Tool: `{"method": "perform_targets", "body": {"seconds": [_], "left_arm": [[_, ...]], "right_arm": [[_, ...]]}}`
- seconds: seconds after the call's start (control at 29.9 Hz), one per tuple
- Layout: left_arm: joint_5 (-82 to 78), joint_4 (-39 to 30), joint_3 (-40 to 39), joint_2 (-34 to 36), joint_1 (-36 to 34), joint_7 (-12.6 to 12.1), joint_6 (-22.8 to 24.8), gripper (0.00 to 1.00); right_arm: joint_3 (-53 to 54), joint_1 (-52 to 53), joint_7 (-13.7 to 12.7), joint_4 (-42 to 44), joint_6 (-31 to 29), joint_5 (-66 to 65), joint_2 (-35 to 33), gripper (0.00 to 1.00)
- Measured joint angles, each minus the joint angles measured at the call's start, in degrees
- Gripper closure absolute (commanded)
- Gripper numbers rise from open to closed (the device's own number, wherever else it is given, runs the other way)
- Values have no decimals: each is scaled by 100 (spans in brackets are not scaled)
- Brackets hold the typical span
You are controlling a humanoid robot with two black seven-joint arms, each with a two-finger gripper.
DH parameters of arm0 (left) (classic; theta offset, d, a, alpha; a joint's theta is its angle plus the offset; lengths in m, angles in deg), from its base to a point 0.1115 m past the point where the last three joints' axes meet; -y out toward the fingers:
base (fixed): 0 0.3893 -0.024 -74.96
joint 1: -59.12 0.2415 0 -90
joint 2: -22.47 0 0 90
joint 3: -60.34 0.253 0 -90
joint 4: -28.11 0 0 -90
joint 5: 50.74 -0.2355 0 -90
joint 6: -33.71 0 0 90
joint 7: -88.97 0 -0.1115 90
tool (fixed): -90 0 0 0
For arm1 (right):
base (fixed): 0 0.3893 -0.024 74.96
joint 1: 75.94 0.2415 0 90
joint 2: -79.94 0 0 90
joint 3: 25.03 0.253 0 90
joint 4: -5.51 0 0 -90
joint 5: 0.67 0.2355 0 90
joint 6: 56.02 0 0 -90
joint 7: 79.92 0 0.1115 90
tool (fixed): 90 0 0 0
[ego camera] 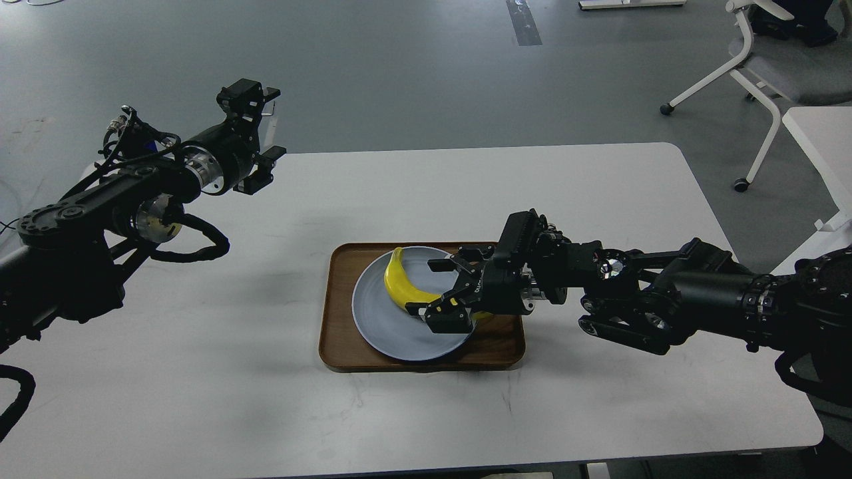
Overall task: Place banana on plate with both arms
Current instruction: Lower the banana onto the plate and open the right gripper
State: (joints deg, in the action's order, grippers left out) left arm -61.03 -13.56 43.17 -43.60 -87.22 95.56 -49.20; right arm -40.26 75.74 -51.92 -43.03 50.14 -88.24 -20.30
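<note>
The yellow banana (pixel 401 285) lies curved on the pale blue-grey plate (pixel 389 329), its right end beneath my right gripper. My right gripper (pixel 437 293) comes in from the right, low over the plate's right side. Its fingers are spread apart, one over the banana and one beyond it, so it is open. My left gripper (pixel 257 136) is open and empty, held high over the table's far left, well away from the plate.
The plate sits in a brown wooden tray (pixel 341 347) at the middle of the white table (pixel 200 372). A white office chair (pixel 765 60) and a second white table's edge (pixel 822 143) stand at the far right, off the table.
</note>
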Motion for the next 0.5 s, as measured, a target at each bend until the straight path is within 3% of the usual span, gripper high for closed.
{"method": "perform_targets", "body": {"seconds": [0.2, 0.33, 0.4, 0.5], "left_arm": [[-37, 24, 17, -39, -11, 3, -80, 2], [46, 28, -41, -55, -11, 26, -56, 2], [70, -11, -153, -55, -3, 33, 25, 2], [161, -105, -417, -34, 121, 36, 317, 2]], "right_arm": [[1206, 199, 0, -24, -218, 2510, -286, 3], [1868, 288, -20, -122, -1025, 4774, -807, 3], [2350, 216, -218, -141, -1557, 5707, -1068, 2], [3120, -79, -810, -133, -2347, 6944, -1446, 1]]}}
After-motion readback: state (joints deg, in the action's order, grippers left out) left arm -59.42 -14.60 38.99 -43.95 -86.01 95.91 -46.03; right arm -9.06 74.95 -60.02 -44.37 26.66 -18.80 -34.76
